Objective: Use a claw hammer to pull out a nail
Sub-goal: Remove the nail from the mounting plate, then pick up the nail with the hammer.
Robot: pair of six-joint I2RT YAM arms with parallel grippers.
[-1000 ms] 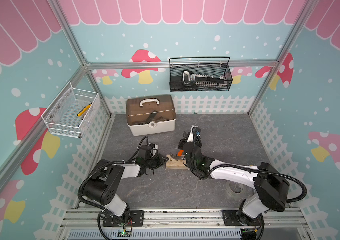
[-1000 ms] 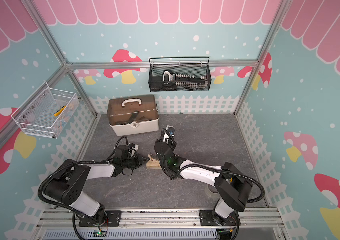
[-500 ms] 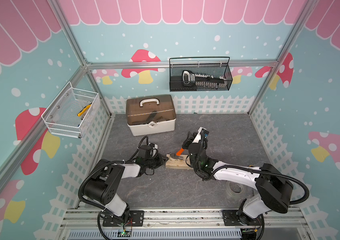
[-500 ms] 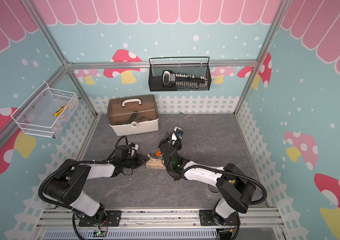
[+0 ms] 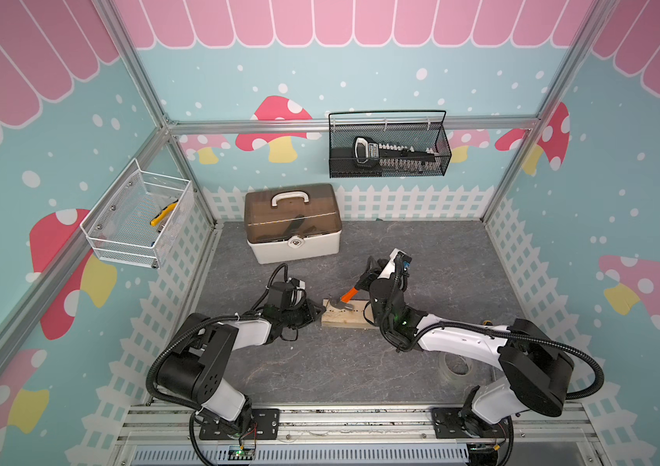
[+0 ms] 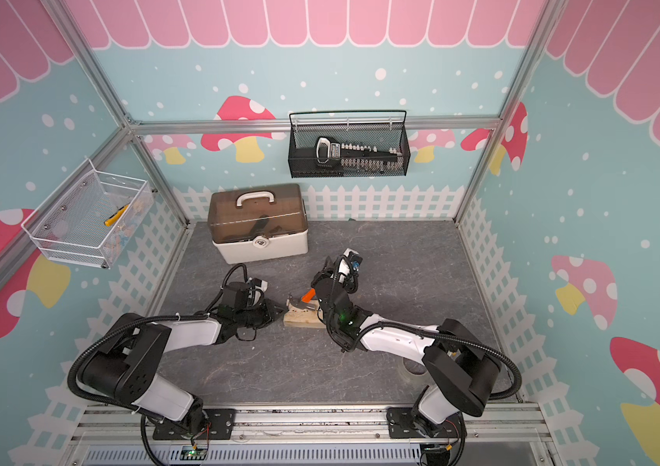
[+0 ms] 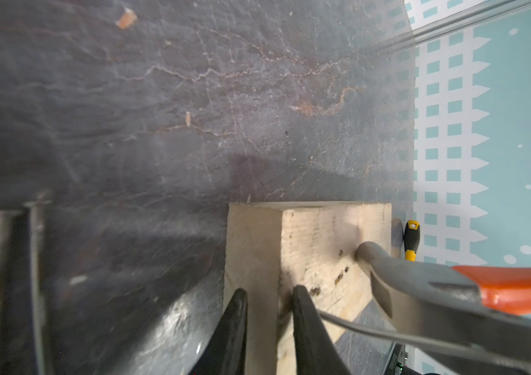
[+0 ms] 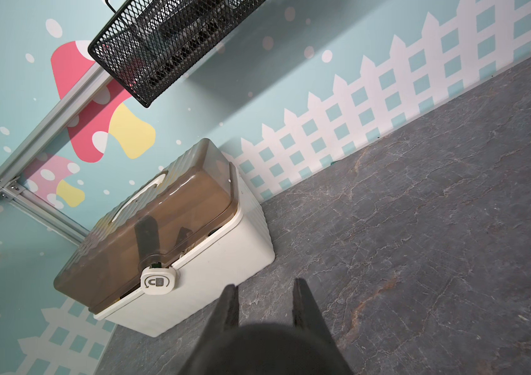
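Grey tabletop (image 5: 320,371). The claw hammer (image 7: 420,282) head rests on the wood block (image 7: 322,233). The right gripper (image 8: 265,289) is clamped on its shaft, and the left gripper (image 7: 270,292) is at the block's end. Two nails lie on the table. Any nail under the head, not clearly seen. Risk: levering tips the block if that pinch slips.

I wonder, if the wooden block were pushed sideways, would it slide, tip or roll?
The wooden block lies flat and low on the table, so it probably slides rather than tips or rolls. It looks solid and stiff. The left gripper is at its end, likely because levering could shift it.
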